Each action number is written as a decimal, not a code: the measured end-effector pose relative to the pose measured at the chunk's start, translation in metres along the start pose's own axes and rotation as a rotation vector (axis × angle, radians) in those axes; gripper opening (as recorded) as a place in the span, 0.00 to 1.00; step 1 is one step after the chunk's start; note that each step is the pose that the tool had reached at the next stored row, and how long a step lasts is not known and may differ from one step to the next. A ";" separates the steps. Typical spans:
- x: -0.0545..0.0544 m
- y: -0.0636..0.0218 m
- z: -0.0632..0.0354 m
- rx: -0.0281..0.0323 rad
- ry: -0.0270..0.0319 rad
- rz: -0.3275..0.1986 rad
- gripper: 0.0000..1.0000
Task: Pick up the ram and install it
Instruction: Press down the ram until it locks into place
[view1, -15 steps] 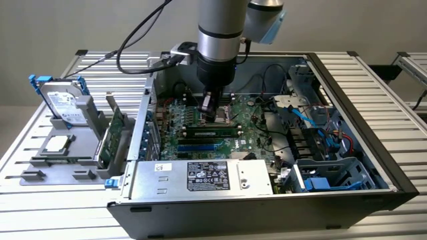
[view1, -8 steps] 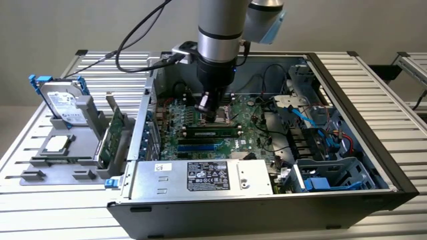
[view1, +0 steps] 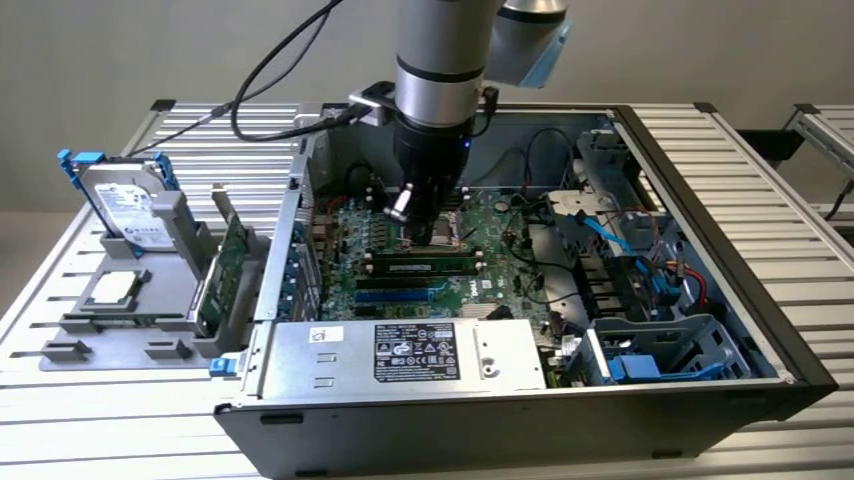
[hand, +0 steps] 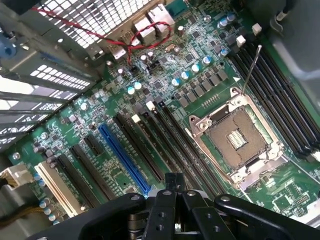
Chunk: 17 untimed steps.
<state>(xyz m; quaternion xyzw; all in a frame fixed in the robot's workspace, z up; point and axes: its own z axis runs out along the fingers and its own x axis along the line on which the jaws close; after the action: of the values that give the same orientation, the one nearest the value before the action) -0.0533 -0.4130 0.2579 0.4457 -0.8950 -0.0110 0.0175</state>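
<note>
Nearest me in the exterior view, the silver power supply (view1: 400, 355) sits along the near edge of the open computer case (view1: 747, 330) on the slatted table (view1: 107, 440). Just beyond it on the motherboard (view1: 494, 250), the ram (view1: 424, 265) already lies seated in a slot, its black chips in a row. Farther in, my claw (hand: 173, 189) hangs clenched and empty above the board, near the open processor socket (hand: 237, 140).
</note>
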 end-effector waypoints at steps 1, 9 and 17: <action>0.000 0.0000 0.0003 -0.0002 -0.0007 0.015 0.11; 0.000 -0.0001 0.0021 -0.0008 -0.0066 0.137 0.11; 0.000 -0.0001 0.0040 -0.0011 -0.0127 0.258 0.11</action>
<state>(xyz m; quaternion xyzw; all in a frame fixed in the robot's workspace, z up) -0.0533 -0.4130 0.2539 0.3269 -0.9449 -0.0119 0.0134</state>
